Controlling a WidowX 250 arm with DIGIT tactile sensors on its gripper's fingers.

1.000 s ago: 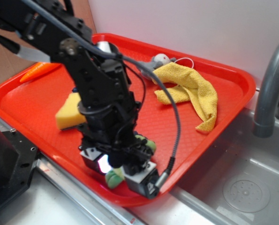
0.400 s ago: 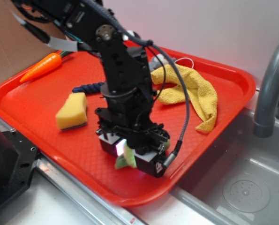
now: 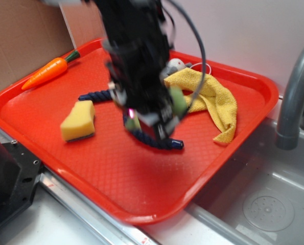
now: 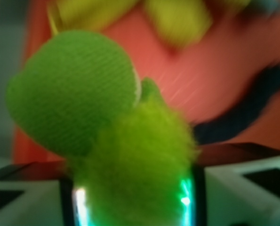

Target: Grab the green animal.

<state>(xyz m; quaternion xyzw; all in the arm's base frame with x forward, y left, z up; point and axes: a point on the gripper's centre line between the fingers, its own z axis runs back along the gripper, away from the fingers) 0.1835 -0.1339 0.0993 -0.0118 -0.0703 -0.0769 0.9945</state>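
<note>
The green animal point(image 4: 130, 155) fills the wrist view: a fuzzy lime body squeezed between the two fingers, with a smooth green end point(image 4: 74, 94) sticking out to the upper left. In the exterior view my gripper point(image 3: 152, 115) is blurred and hangs above the middle of the red tray point(image 3: 116, 204). It is shut on the green animal point(image 3: 178, 100), whose green ends poke out on both sides. The toy is lifted off the tray floor.
On the tray lie a yellow sponge point(image 3: 79, 121), an orange carrot point(image 3: 48, 72), a dark blue rope point(image 3: 159, 141), a yellow cloth point(image 3: 215, 99) and a grey plush animal point(image 3: 175, 64). A grey faucet point(image 3: 294, 92) and a metal sink point(image 3: 266, 204) are at the right.
The gripper has risen from the tray's near edge and swung back over the tray's middle, carrying the green animal up with it. The blue rope beneath now shows.
</note>
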